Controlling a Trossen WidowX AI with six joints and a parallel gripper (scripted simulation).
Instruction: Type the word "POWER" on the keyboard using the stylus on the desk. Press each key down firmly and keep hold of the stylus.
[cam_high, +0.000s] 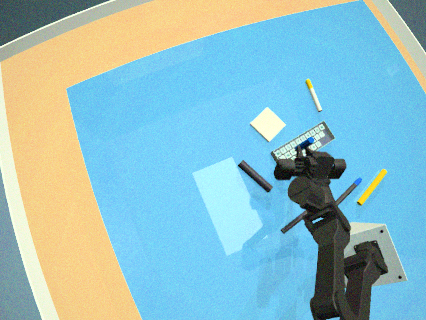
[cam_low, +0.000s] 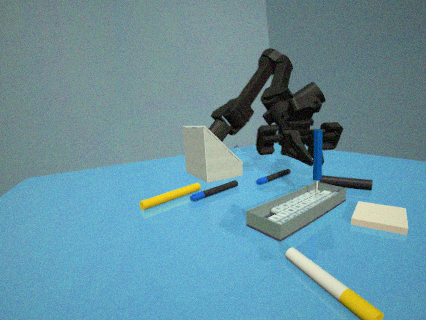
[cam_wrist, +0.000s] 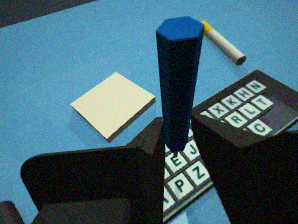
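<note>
The blue stylus (cam_high: 307, 143) (cam_low: 318, 155) (cam_wrist: 178, 85) stands nearly upright, its thin pale tip down inside the keyboard's case. My gripper (cam_high: 301, 150) (cam_low: 318, 161) (cam_wrist: 176, 121) is shut on the stylus, over the keyboard. The keyboard (cam_high: 327, 134) (cam_low: 265, 224) (cam_wrist: 286, 92) is a grey-green case with pale lettered keys. In the wrist view the stylus's lower end is at the upper edge of the E key (cam_wrist: 175, 161), with J, P and Z close by. The fingers and stylus hide several keys. I cannot tell exactly which key the tip touches, or whether it is pressed down.
A cream block (cam_high: 268, 124) (cam_low: 380, 217) (cam_wrist: 114, 105) and a white-and-yellow marker (cam_high: 314, 95) (cam_low: 322, 277) (cam_wrist: 225, 45) lie beyond the keyboard. A black cylinder (cam_high: 255, 176) (cam_low: 350, 182), a yellow stick (cam_high: 372, 187) (cam_low: 170, 195) and two black-and-blue pens (cam_low: 215, 191) (cam_low: 274, 177) lie on the arm's side.
</note>
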